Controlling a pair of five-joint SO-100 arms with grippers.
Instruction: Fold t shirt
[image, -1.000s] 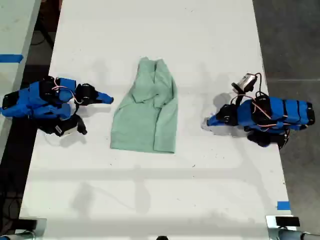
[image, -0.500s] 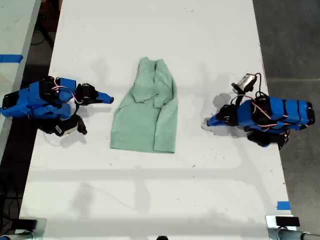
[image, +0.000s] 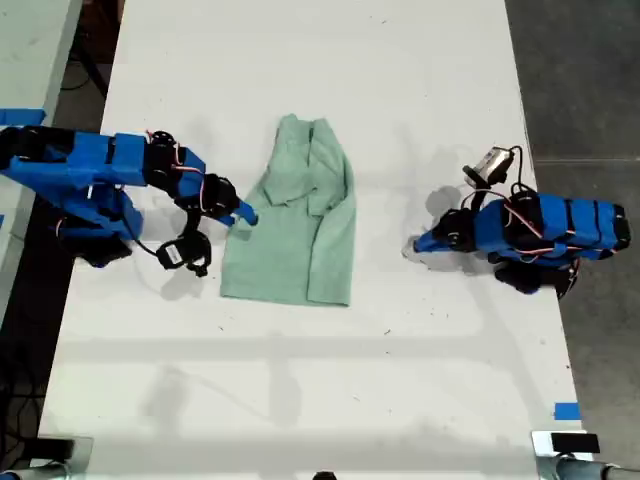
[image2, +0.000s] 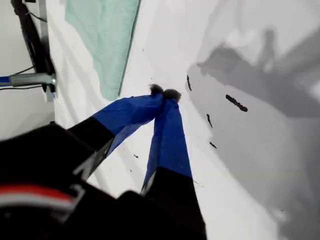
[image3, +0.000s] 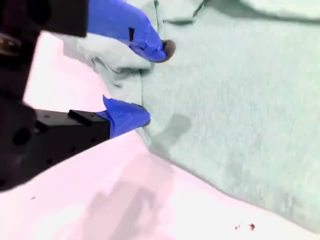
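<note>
2nd gripper (image: 243, 213) spread at t shirt (image: 295, 225) side hem, 1st gripper (image: 418, 243) pressed together, idle; next: pinch hem & fold across.

white table (image: 300, 400), blue tape (image: 566, 411)

soft matt cloth t shirt (image: 296, 225), smooth white table (image: 300, 390)

Pale mint-green t shirt (image: 295, 228), plain, no print. White table (image: 300, 400) with faint grey shadows and a few dark specks. Bright blue arms with black joints — blue fingers on my first gripper (image2: 162, 95) and my second gripper (image3: 150, 82). Blue tape (image: 566, 411) at the table edge.
</note>
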